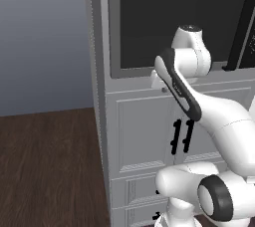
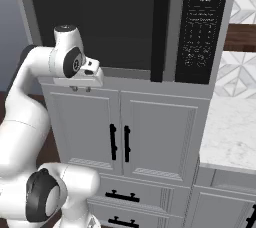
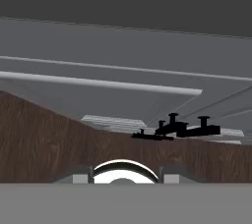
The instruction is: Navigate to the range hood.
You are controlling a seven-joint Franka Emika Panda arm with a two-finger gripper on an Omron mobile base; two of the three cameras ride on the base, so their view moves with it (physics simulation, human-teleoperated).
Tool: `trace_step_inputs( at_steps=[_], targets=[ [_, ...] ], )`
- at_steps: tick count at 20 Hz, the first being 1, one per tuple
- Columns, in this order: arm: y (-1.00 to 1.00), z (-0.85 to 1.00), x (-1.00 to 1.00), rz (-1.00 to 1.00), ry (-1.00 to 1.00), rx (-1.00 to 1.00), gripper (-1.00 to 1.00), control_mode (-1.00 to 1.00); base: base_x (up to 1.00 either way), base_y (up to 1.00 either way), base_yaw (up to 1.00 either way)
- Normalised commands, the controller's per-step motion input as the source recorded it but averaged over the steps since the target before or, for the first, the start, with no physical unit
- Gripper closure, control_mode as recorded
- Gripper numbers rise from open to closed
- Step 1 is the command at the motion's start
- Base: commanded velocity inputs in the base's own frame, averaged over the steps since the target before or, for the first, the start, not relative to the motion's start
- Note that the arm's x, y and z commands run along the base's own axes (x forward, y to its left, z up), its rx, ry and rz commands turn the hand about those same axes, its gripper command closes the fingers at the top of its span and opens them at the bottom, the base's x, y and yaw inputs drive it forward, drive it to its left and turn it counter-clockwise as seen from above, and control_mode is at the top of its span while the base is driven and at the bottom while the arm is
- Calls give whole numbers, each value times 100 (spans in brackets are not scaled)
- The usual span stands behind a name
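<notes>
Tool [image 2: 80,89] hangs before closed cabinet doors [image 2: 122,134].

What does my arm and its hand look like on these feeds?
The arm is glossy white, built of rounded, bulbous links, with dark grey rings at the joints, one large ring low at the shoulder. A long dark strip runs along one link. The hand sits under a white boxy wrist block. No cables are visible.
</notes>
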Motion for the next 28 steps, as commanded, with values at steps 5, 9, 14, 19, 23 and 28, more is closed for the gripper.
trace_step_inputs(
  at_steps=[5, 9, 14, 19, 23, 28],
  targets=[
    [0, 0, -35, 0, 0, 0, -100, -100, 0, 0, 0],
    [0, 0, -71, 0, -3, 0, -100, -100, 0, 0, 0],
    [0, 9, -55, 0, -7, 0, -100, -100, 0, 0, 0],
    [-2, 35, -42, 0, 0, 1, -100, -100, 0, 0, 0],
    [-6, 32, -53, 0, 0, 2, -100, -100, 0, 0, 0],
    [-14, 32, -49, 0, 0, 3, -100, -100, 0, 0, 0]
  ],
)
